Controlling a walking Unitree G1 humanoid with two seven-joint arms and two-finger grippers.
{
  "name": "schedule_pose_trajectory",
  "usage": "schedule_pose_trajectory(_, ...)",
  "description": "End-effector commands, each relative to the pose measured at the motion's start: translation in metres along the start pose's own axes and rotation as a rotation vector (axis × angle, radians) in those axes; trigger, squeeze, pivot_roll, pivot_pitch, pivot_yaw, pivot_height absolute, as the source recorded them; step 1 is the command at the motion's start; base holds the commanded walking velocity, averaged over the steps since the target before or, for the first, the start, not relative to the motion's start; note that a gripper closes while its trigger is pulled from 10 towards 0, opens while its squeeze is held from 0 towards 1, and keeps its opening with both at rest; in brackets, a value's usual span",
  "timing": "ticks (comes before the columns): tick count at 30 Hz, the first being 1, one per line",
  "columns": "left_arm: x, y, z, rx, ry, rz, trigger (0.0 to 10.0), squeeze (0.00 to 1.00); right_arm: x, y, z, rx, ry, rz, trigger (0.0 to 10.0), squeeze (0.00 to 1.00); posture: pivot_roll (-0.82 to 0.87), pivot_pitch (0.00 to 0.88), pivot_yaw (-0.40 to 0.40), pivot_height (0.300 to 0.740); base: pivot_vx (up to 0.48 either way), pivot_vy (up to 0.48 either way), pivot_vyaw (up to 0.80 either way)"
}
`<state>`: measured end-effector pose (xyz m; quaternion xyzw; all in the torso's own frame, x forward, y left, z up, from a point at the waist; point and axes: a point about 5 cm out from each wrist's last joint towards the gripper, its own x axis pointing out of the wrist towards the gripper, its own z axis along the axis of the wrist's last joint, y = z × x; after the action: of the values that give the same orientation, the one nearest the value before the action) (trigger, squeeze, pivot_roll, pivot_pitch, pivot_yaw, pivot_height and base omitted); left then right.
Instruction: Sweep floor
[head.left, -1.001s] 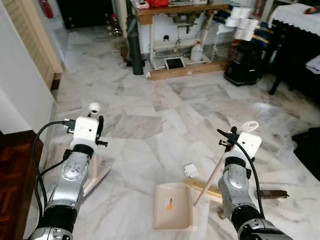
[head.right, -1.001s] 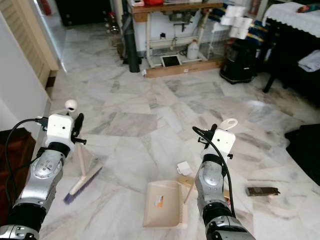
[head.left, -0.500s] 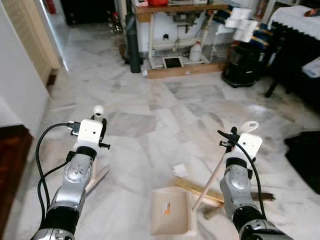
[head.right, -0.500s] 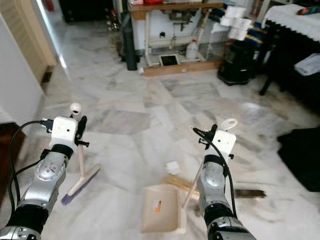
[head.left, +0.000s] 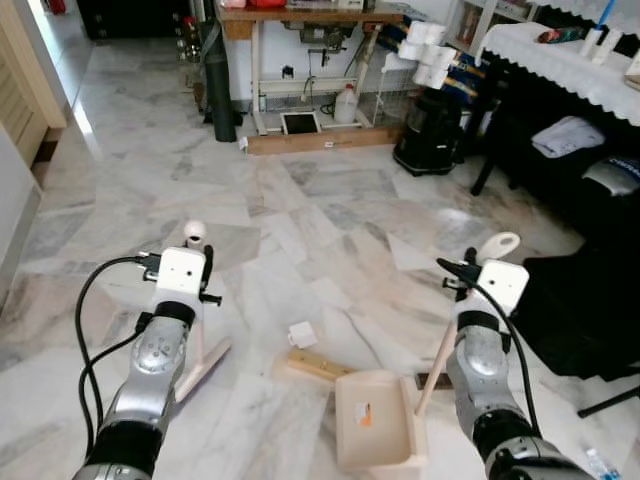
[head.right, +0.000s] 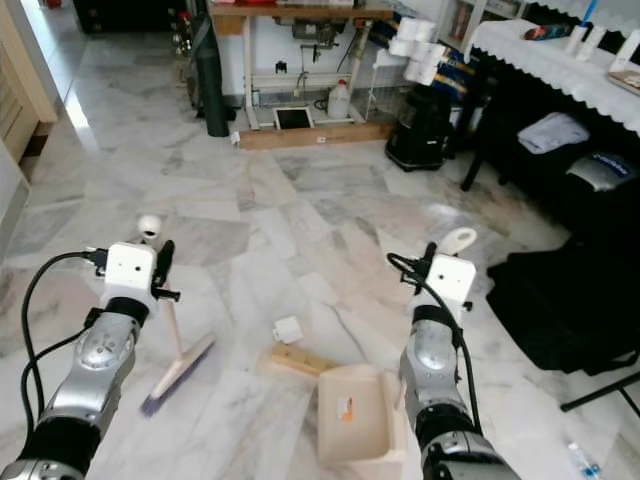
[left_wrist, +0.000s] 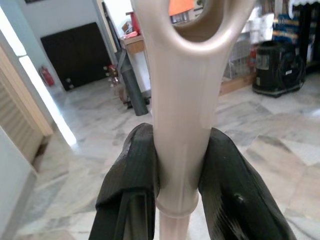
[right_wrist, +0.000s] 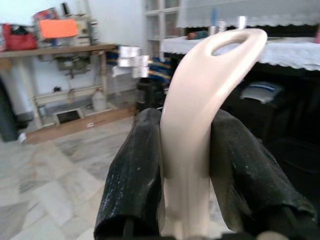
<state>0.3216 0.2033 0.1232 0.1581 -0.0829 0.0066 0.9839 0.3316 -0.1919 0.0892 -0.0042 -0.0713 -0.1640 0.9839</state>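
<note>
My left gripper (left_wrist: 177, 165) is shut on the cream handle of a broom (head.left: 195, 232). The broom stands nearly upright, and its purple-bristled head (head.right: 180, 368) rests on the marble floor at my left. Over on the other side, my right gripper (right_wrist: 187, 150) is shut on the long cream handle (head.left: 497, 245) of a dustpan (head.left: 372, 432). The pan lies on the floor in front of me. A crumpled white scrap (head.left: 302, 334) and a wooden strip (head.left: 315, 366) lie between the broom head and the pan.
A workbench (head.left: 300, 15) with a white jug (head.left: 346, 104) under it stands at the back. A black bin (head.left: 430, 130) and a table with a white cloth (head.left: 560, 60) are at the right. A black bag (head.left: 590, 310) lies close to my right arm.
The camera has turned to the right, so the wall at the left has slid out. The dustpan has moved from left of the white scrap to its right. Both grips are unchanged.
</note>
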Motion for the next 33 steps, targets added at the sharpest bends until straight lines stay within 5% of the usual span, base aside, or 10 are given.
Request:
schedule_pose_trajectory(1,0.005,-0.007,0.01,-0.006,-0.05,-0.009,10.0,0.0,0.005,-0.01,0.006,0.005,-0.029,-0.029,10.0,0.0,0.11,0.0,-0.047,0.74,0.0,-0.386,0.0)
schedule_pose_trajectory(33,0.004,-0.006,0.01,-0.01,-0.043,-0.023,10.0,0.0,-0.014,-0.055,-0.025,-0.101,0.108,-0.127,10.0,0.0,0.11,0.017,-0.038,0.74,0.0,-0.023,0.0)
